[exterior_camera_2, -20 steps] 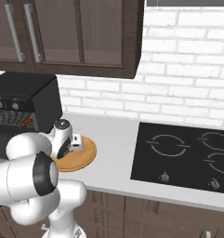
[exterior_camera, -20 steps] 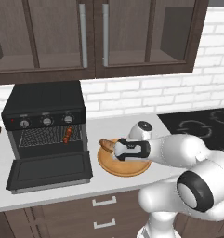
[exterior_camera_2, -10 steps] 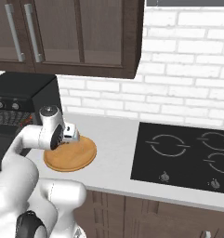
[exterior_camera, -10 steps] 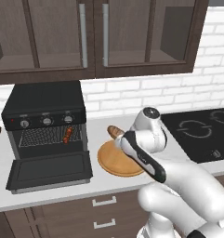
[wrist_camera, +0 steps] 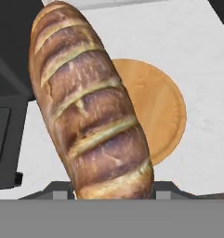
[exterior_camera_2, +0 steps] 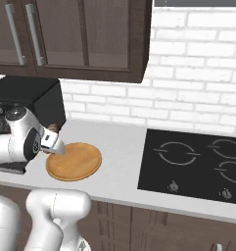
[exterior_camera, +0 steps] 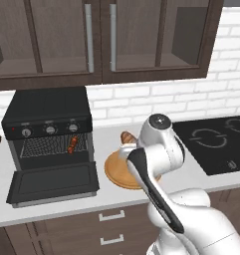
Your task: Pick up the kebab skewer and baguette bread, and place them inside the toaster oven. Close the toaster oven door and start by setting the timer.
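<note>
Gripper holds the bread, jaws closed on its near end; loaf lifted above the plate, sticking out along the hand. In the left base view the bread peeks out behind the arm. Skewer already on the rack inside the oven; door down flat. To do this well: swing left, keep the loaf level, clear the door's front edge, enter the opening beside the skewer without knocking it, set down on the rack, then let go.
</note>
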